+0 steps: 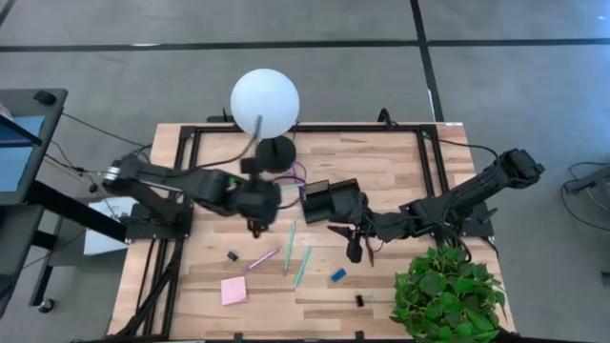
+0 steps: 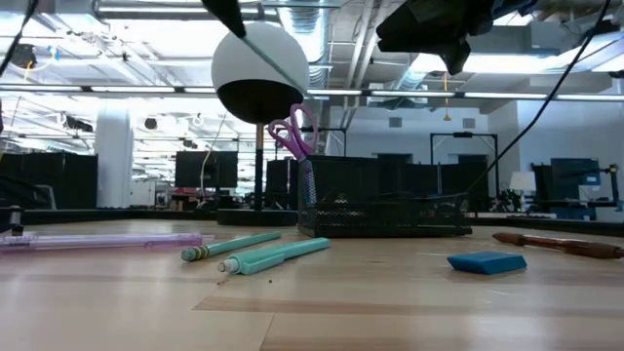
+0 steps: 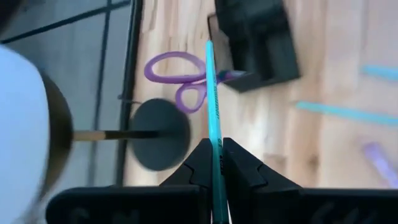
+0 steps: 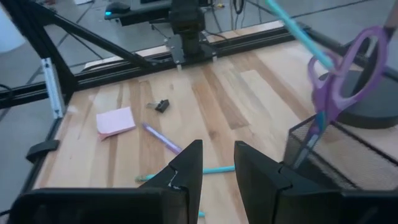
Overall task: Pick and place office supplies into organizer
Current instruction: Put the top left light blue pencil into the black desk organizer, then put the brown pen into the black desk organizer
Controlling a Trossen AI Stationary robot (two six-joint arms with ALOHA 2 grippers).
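Now, left claw (image 3: 217,163): clenched on a teal pen (image 3: 213,99), raised above the surface just beside the organizer, the pen's far end pointing toward it
Right claw (image 4: 217,163): fingers parted with nothing between them, hovering on the other side of the organizer
Organizer (image 1: 329,200): black mesh tray near the middle of the surface (image 1: 381,162), beside the lamp base (image 1: 276,152)
Scissors (image 2: 294,132): purple handles sticking up out of the organizer's end compartment
Loose pens: two teal pens (image 1: 297,257) and a purple pen (image 1: 262,259) flat on the surface, in front of the organizer
Brown pen (image 2: 556,244): flat on the surface, apart from the eraser
Eraser (image 1: 338,275): blue, near the plant (image 1: 448,291)
Sticky pad (image 1: 233,291): pink, near the front edge
Clips: one (image 1: 232,256) by the purple pen, one (image 1: 360,301) near the plant
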